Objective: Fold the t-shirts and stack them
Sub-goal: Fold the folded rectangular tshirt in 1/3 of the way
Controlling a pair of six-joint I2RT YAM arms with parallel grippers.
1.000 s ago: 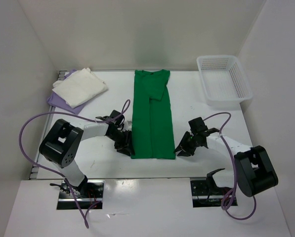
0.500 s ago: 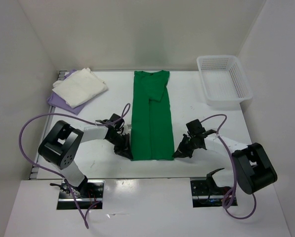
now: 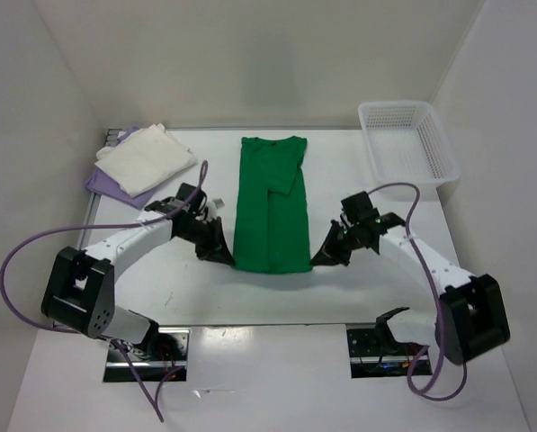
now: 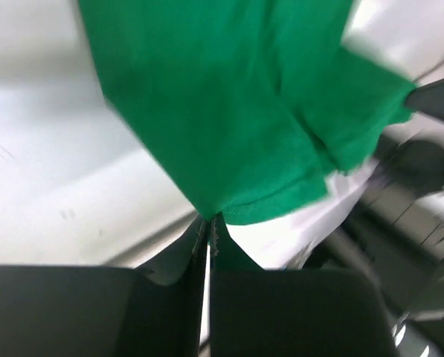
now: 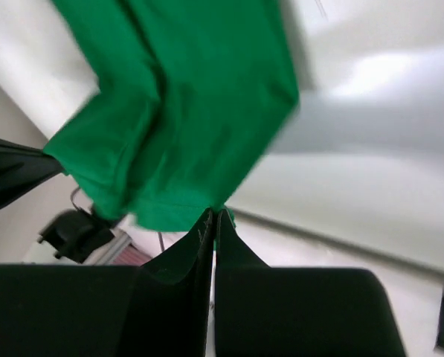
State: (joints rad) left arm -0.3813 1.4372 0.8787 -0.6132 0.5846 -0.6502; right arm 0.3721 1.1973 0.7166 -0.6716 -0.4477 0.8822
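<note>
The bright green t-shirt (image 3: 270,202) lies as a long narrow strip down the middle of the table, collar at the far end. My left gripper (image 3: 227,259) is shut on its near left corner (image 4: 214,210). My right gripper (image 3: 316,261) is shut on its near right corner (image 5: 216,204). Both corners are raised off the table, so the near hem hangs between the two grippers. At the far left, the folded cream white t-shirt (image 3: 147,158) rests on top of the lavender purple t-shirt (image 3: 105,184).
A white plastic mesh basket (image 3: 407,144) stands at the far right corner. White walls close the table on the back and both sides. Purple cables loop from both arms over the near table.
Both grippers closed on the green shirt's near corners and lifted them, carrying the near hem away from the front edge toward the back. The strip now looks shorter.
</note>
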